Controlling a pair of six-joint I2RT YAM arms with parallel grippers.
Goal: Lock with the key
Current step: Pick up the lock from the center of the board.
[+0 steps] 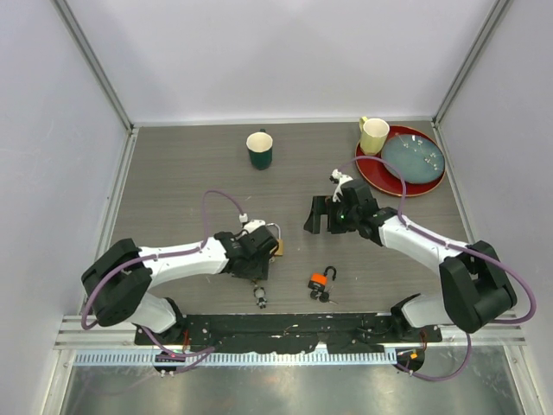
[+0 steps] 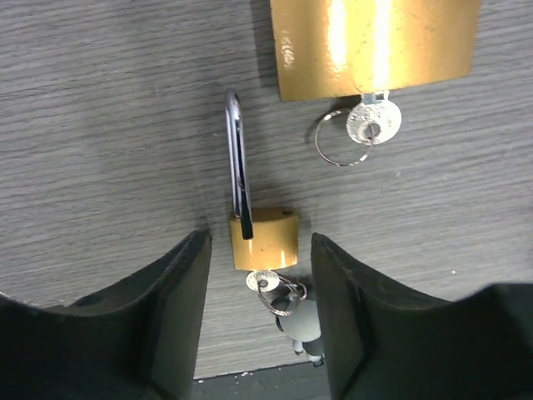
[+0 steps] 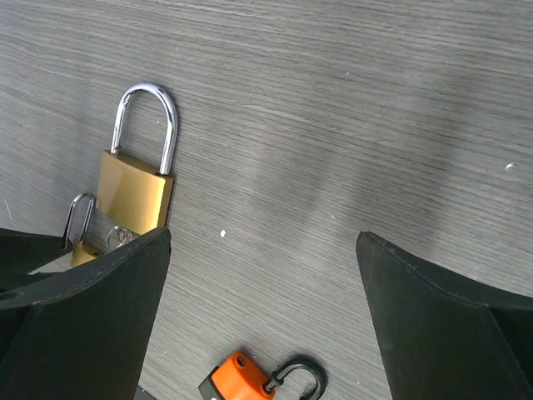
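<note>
The counter (image 1: 173, 173) is grey wood-grain board, walled on three sides by plain white panels (image 1: 259, 52). My left end effector (image 2: 260, 250) stands partly open, its fingers on either side of the small brass padlock (image 2: 265, 237) at the lower centre of my left wrist view. Slim gaps show on both sides, so it grips nothing. The key (image 2: 267, 281) sits in the padlock's base. A larger brass padlock (image 2: 375, 46) lies at the upper right. My right end effector (image 3: 262, 236) gapes wide and holds nothing.

Showing a gold small padlock (image 2: 264, 240), its silver key (image 2: 266, 281), an orange padlock (image 3: 237, 379), sitting on a grey wood-grained bench (image 2: 100, 125).
</note>
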